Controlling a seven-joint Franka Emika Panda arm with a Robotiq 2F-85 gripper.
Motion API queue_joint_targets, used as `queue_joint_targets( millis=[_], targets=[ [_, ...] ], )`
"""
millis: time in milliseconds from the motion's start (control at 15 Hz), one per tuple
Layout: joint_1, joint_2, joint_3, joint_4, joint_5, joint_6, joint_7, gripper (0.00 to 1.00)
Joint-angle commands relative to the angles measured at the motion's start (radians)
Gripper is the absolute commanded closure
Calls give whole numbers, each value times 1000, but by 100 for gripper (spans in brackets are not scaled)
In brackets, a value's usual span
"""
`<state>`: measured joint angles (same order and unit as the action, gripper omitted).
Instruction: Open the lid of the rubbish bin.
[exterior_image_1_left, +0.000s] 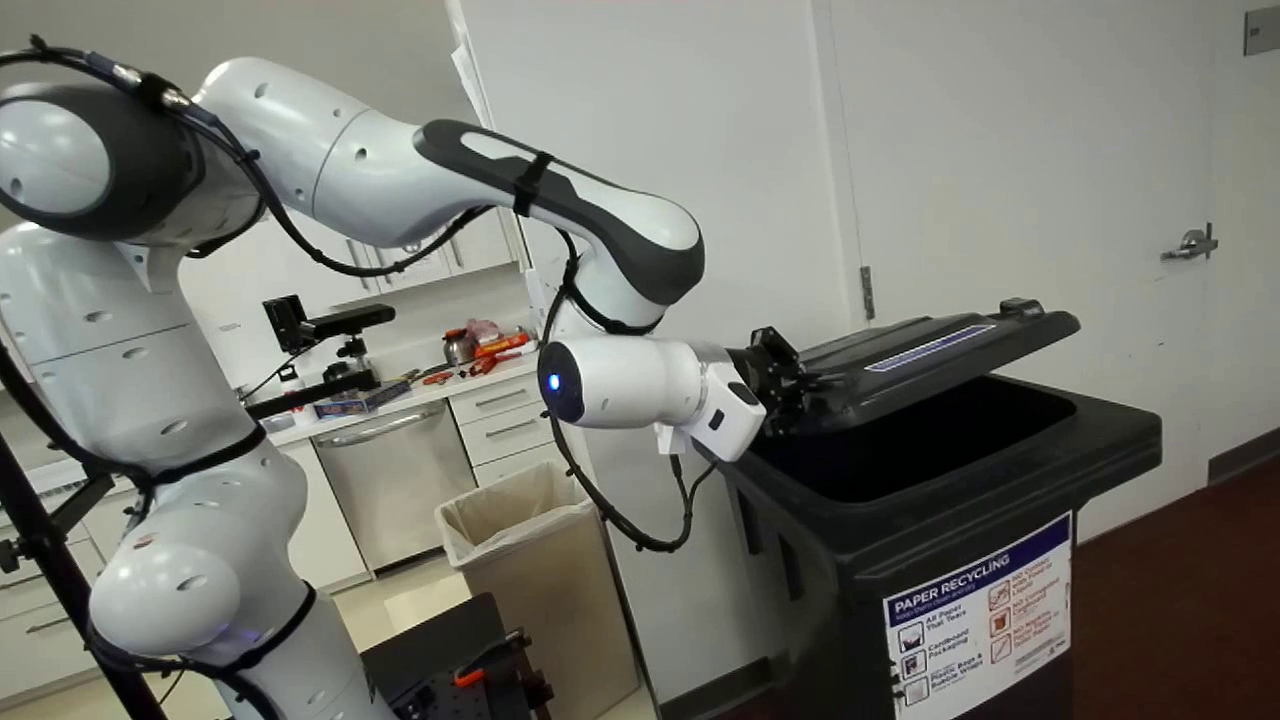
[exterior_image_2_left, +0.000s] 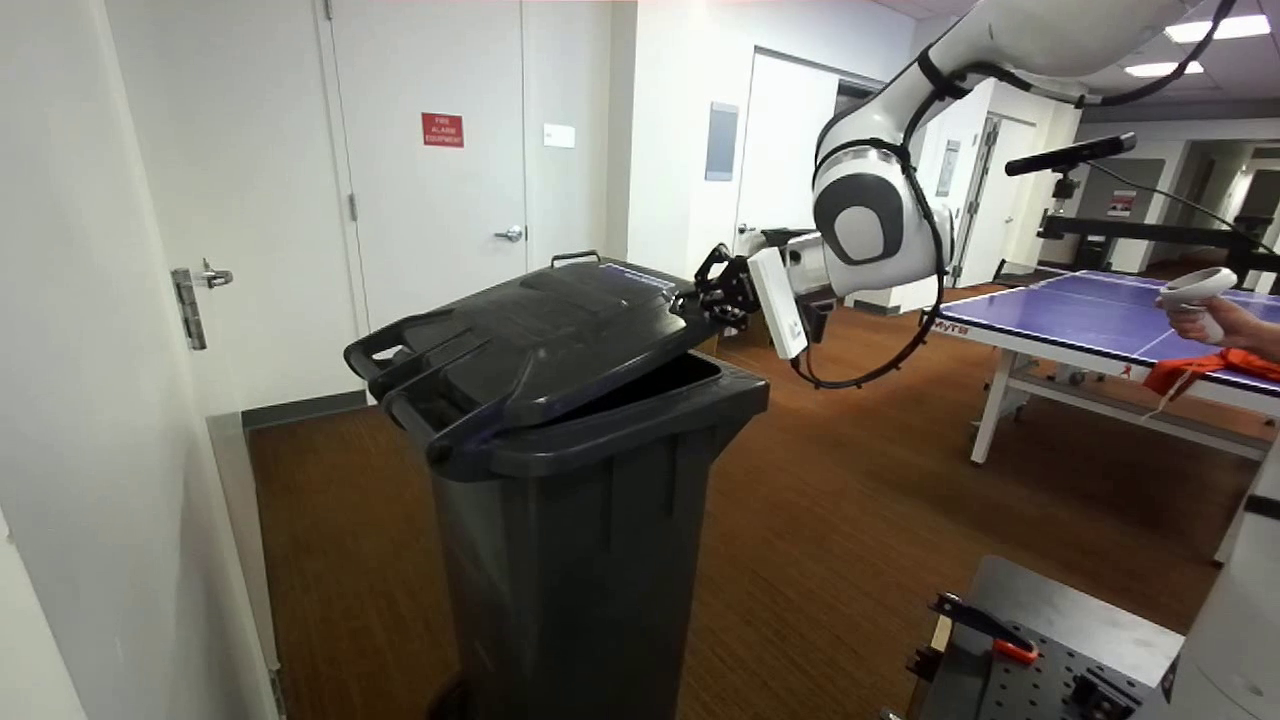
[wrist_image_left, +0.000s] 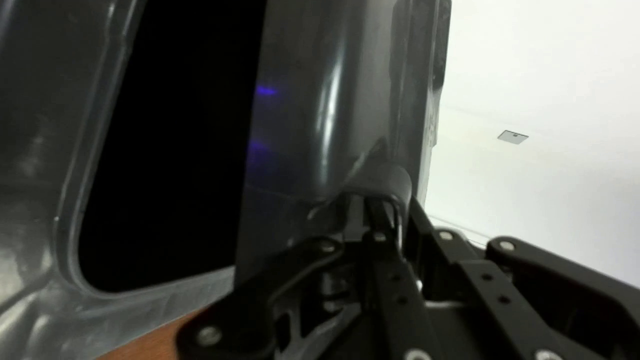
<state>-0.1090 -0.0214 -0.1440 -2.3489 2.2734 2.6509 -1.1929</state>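
Note:
The rubbish bin (exterior_image_1_left: 840, 610) is a large black wheelie bin with a paper recycling sticker on its front; it also shows in an exterior view (exterior_image_2_left: 575, 580). Its black lid (exterior_image_1_left: 900, 372) is tilted up, with a dark gap between lid and rim; the hinge side stays down at the left of an exterior view (exterior_image_2_left: 560, 330). My gripper (exterior_image_1_left: 812, 388) is at the lid's near edge in both exterior views (exterior_image_2_left: 695, 303). In the wrist view the fingers (wrist_image_left: 395, 212) straddle the lid's edge (wrist_image_left: 327, 115), one below and one above, closed on it. The inner fingertip is partly hidden by the lid.
A beige open bin (exterior_image_1_left: 550, 600) stands by the counter. A white wall (exterior_image_2_left: 80, 350) runs close beside the black bin. A black mounting plate (exterior_image_2_left: 1060, 650) is near the robot base. A blue ping-pong table (exterior_image_2_left: 1060, 310) and a hand with a controller (exterior_image_2_left: 1200, 300) are farther off.

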Motion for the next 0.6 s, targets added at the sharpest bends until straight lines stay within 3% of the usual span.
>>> queue_joint_targets(
  millis=[0, 267, 533],
  targets=[
    [1, -21, 8, 114, 46, 46, 42, 97],
    [14, -28, 23, 165, 65, 119, 31, 97],
    [26, -45, 26, 174, 32, 94, 39, 97]
  ],
)
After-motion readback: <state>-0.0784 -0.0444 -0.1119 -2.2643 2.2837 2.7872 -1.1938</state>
